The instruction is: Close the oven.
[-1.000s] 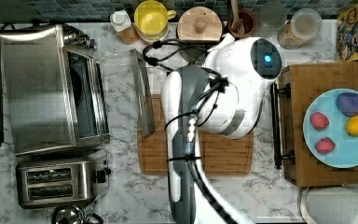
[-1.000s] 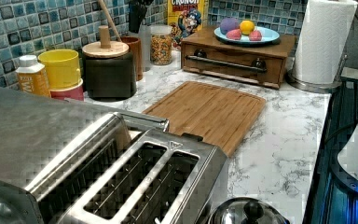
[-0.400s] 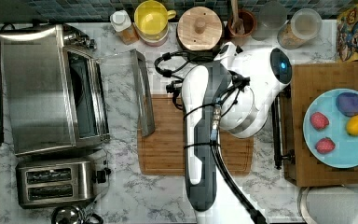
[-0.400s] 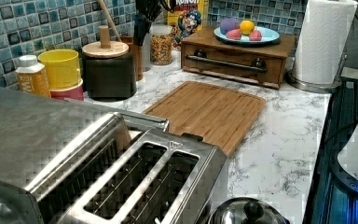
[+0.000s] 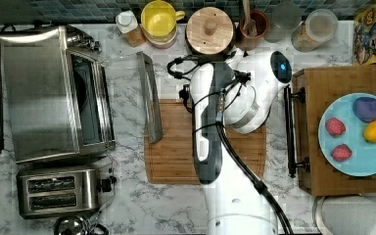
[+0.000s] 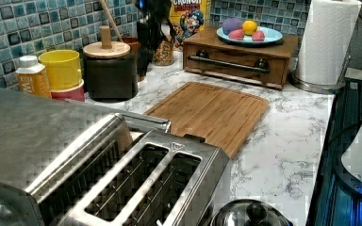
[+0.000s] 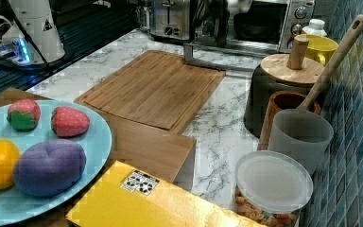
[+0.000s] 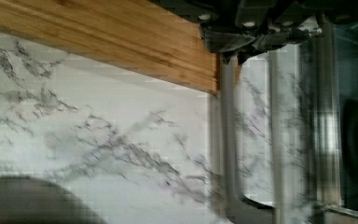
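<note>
The oven (image 5: 44,93) fills the top view's left, its door (image 5: 149,95) dropped flat onto the counter (image 5: 176,205) beside the cutting board (image 5: 176,147). The end effector (image 8: 235,56) hangs over the door's handle; it is nearly closed.

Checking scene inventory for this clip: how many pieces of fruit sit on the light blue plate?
4. On the round light blue plate: a purple fruit, a yellow-orange fruit, and two red strawberries. Nothing appears hidden behind them.
</note>
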Robot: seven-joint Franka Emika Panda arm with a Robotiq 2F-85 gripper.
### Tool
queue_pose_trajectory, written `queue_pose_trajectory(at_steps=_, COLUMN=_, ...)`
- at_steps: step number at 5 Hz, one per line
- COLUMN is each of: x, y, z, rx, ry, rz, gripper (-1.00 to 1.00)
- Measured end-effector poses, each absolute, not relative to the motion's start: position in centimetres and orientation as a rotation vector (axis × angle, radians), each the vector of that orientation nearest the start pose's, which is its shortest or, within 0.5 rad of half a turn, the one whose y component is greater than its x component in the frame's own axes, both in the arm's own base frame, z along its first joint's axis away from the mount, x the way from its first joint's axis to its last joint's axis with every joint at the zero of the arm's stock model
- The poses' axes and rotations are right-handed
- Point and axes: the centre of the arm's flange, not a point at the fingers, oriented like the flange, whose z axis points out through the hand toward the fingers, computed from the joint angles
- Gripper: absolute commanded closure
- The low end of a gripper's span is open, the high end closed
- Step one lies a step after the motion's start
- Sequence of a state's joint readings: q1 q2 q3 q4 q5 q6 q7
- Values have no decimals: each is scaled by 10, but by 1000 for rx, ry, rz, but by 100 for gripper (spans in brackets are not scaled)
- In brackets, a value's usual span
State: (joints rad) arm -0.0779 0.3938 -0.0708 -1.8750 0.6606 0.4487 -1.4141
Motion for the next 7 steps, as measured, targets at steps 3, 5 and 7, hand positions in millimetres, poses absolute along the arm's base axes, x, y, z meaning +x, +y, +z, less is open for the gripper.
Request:
queue_pose_trajectory(at_steps=3, x=583, y=-14, z=213, rx=-2387, ry=-145, rz=23, gripper=100)
queue_pose_trajectory(at_steps=5, x=590, y=20, z=211, rx=-2384, ry=-148, rz=-32, gripper=100)
queue_pose_trajectory(at_steps=7, x=599, y=36, z=215, rx=-2441, ry=-188, rz=-92, gripper=100)
